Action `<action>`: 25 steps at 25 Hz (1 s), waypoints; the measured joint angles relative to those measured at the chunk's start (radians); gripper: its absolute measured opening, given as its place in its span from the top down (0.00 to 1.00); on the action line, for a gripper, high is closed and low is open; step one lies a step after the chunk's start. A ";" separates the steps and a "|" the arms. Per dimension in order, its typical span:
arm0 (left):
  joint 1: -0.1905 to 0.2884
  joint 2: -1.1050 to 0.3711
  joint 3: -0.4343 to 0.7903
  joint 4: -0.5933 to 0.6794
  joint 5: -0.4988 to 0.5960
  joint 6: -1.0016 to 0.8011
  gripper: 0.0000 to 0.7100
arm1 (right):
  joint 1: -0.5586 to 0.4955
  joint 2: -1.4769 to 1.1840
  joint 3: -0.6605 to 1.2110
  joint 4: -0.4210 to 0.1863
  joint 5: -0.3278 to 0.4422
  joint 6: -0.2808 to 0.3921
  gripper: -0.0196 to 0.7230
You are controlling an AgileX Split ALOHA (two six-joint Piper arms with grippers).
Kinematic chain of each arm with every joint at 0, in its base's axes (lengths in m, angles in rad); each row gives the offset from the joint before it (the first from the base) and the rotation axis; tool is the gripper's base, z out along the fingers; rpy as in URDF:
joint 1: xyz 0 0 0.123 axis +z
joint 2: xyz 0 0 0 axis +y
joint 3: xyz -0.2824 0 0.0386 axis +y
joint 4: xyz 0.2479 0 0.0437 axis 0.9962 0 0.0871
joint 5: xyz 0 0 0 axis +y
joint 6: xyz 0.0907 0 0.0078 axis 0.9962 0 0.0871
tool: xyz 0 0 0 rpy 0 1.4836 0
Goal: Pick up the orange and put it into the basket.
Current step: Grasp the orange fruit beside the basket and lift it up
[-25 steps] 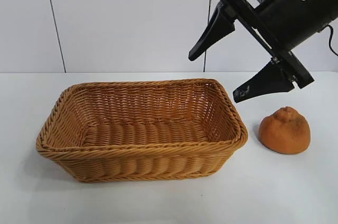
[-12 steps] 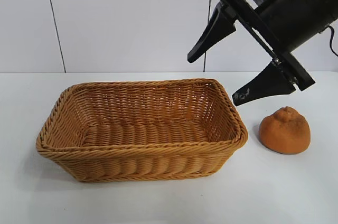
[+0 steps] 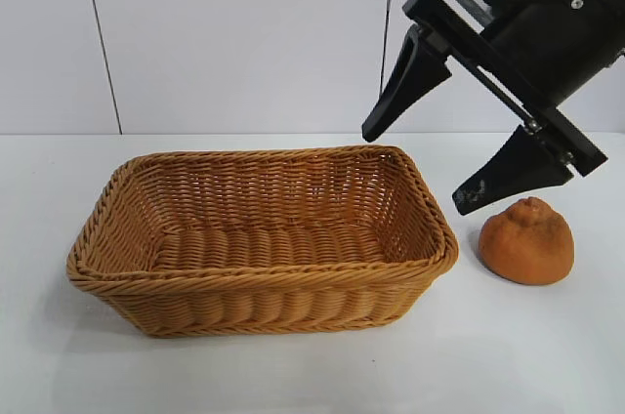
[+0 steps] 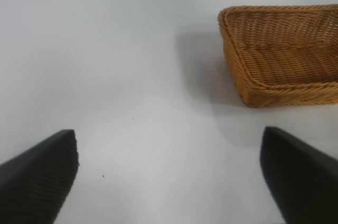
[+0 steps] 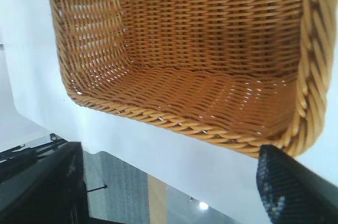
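The orange [image 3: 527, 241], dull and lumpy with a knob on top, sits on the white table just right of the basket [image 3: 146, 243]. The wicker basket holds nothing. My right gripper [image 3: 415, 172] hangs open in the air over the basket's right end, tilted; its lower finger [image 3: 498, 180] ends just above and left of the orange, apart from it. The right wrist view shows the basket's inside [image 5: 211, 49] beyond the open right gripper [image 5: 169, 176], and the orange is out of sight there. My left gripper [image 4: 168, 145] is open above bare table, with the basket's corner [image 4: 253, 94] farther off.
A white panelled wall [image 3: 244, 33] stands behind the table. In the right wrist view the table's edge [image 5: 158, 150] shows with floor beyond it. Bare white tabletop [image 3: 293, 375] lies in front of the basket and around the orange.
My right gripper has shifted a little to the right and down, bringing its lower finger closer to the orange. Basket and orange have not moved.
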 joint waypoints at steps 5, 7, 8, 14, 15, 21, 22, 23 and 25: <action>0.000 0.000 0.000 0.000 0.000 0.000 0.06 | 0.000 0.000 -0.135 -0.318 0.071 0.156 0.15; 0.000 0.000 0.000 0.000 0.000 0.000 0.06 | 0.000 0.000 -0.188 -0.466 0.102 0.219 0.15; 0.000 0.000 0.000 0.000 0.000 0.000 0.06 | 0.000 0.000 -0.206 -0.520 0.113 0.239 0.15; 0.000 0.000 0.000 0.000 0.000 0.000 0.06 | -0.062 0.010 -0.279 -0.654 0.146 0.272 0.15; 0.000 0.000 0.000 0.000 0.000 0.000 0.06 | -0.087 0.022 -0.284 -0.646 0.147 0.272 0.15; 0.000 0.000 0.000 0.000 0.000 0.000 0.06 | -0.191 0.108 -0.285 -0.557 0.152 0.217 0.15; 0.000 0.000 0.000 0.000 0.000 0.000 0.06 | -0.194 0.122 -0.285 -0.552 0.151 0.213 0.15; 0.000 0.000 0.000 0.000 0.000 0.000 0.06 | -0.195 0.140 -0.285 -0.549 0.147 0.210 0.15; 0.000 0.000 0.000 0.000 0.000 0.000 0.06 | -0.197 0.179 -0.285 -0.544 0.131 0.206 0.15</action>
